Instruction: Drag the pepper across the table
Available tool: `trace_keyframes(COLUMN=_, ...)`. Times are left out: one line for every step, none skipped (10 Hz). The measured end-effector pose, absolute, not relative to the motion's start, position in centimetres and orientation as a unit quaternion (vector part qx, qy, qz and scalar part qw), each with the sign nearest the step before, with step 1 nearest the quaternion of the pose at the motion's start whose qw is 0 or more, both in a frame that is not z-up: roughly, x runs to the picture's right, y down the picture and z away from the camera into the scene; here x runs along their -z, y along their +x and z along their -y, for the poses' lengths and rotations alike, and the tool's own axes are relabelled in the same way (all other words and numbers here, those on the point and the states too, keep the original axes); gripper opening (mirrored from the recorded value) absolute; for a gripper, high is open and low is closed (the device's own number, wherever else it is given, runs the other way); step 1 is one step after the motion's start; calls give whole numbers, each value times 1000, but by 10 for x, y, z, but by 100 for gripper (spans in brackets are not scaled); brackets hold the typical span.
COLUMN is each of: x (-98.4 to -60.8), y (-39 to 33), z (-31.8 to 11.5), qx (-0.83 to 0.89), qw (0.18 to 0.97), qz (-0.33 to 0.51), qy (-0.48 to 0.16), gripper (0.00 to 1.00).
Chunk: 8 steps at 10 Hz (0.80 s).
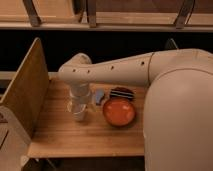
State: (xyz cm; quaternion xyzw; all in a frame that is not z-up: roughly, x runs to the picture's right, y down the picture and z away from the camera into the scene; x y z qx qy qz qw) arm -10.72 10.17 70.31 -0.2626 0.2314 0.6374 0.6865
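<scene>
The table [65, 135] is a light-wood plank top with an upright wooden panel [25, 92] at its left side. My white arm [120, 72] reaches in from the right and bends down over the table's left-middle. The gripper [78, 112] points straight down at the tabletop, just left of an orange bowl [119, 111]. No pepper shows in this view; it may be hidden under the gripper or the arm.
A small blue object [98, 96] lies behind the bowl, next to the gripper. A dark striped object [122, 93] lies at the back behind the bowl. My large white body [180, 125] covers the table's right end. A dark gap and a shelf run behind.
</scene>
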Motion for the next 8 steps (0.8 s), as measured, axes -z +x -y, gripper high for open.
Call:
trace_keyframes(x=-703, y=-106, z=-99, qx=-627, qw=698, qz=-226, qy=-262, gripper=65)
trace_keyframes(x=-703, y=-102, z=-96, qx=-613, qw=712, qz=-221, qy=-261, gripper=65)
trace_keyframes(x=-702, y=-96, z=-89, qx=-589, qw=735, qz=-214, qy=-259, gripper=65)
trace_keyframes(x=-700, y=-89, z=-81, qx=-561, qw=759, qz=-208, qy=-258, gripper=65)
trace_keyframes(x=-696, y=-76, z=-70, qx=-523, qw=787, qz=-202, qy=-257, gripper=65)
trace_keyframes(x=-690, y=-63, z=-59, qx=-491, qw=809, qz=-198, qy=-256, gripper=65)
trace_keyframes(x=-678, y=-35, z=-39, qx=-442, qw=839, qz=-190, qy=-253, gripper=65)
trace_keyframes(x=-666, y=-10, z=-23, qx=-407, qw=859, qz=-187, qy=-249, gripper=65)
